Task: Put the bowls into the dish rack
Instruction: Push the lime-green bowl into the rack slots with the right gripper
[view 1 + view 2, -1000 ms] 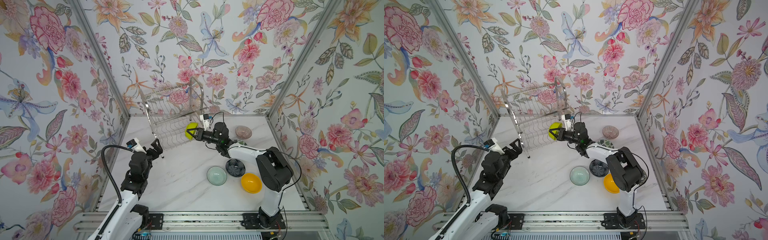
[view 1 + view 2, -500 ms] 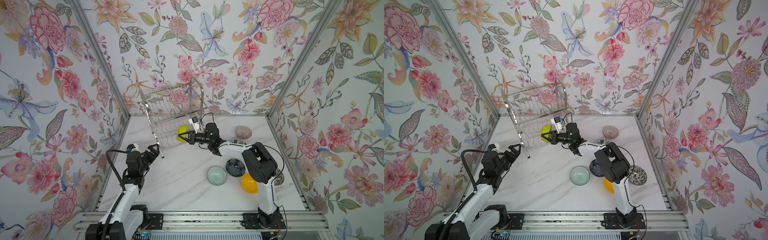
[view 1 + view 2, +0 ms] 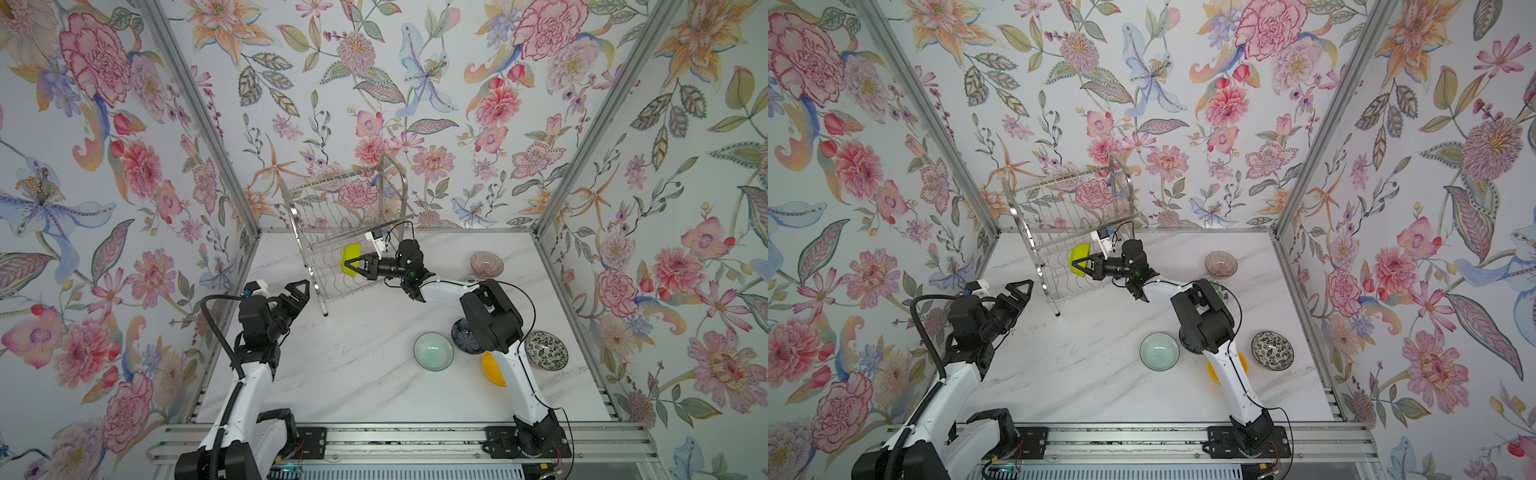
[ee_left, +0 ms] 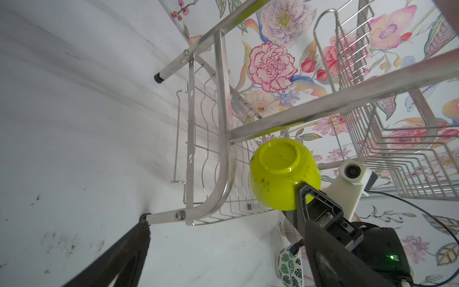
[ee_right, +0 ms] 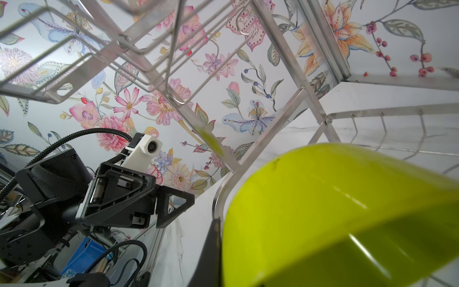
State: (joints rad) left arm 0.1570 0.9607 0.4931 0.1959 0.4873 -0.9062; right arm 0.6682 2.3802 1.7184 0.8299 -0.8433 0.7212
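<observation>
In both top views I start at the left: my left gripper (image 3: pixel 300 291) is spread wide and empty, hovering near the front foot of the dish rack (image 3: pixel 328 276). It touches nothing that I can see.

The rack stands at the back of the table (image 3: pixel 353 386), and I can make out no bowl in either tier. At its open side is the lime green bowl (image 3: pixel 350 259), turned on edge between the upper and lower tiers. The right gripper (image 3: pixel 358 265) has its jaws pressed together on the bowl's rim. In the left wrist view the bowl's (image 4: pixel 280 171) base faces the camera, just beside the curved side tube and above the lower wires. I cannot tell whether it touches them yet.

Further right, the rest wait on the table:
- the pale green bowl (image 3: pixel 433 351)
- the dark navy bowl (image 3: pixel 461 336), partly under my right arm
- the orange-yellow bowl (image 3: pixel 492 370)
- the pinkish ribbed bowl (image 3: pixel 486 264), nearer the back
- the black-and-white floral bowl (image 3: pixel 545 350), farthest right
- a leaf-patterned bowl (image 4: pixel 288 266), which shows in the left wrist view

I judge this to be the placing of the first bowl, so the task is barely begun. Next I would ease the bowl inward and down until its rim seats between two wavy wires. I must keep clear of the side tube and the tier overhead, and open the jaws only once it rests.
</observation>
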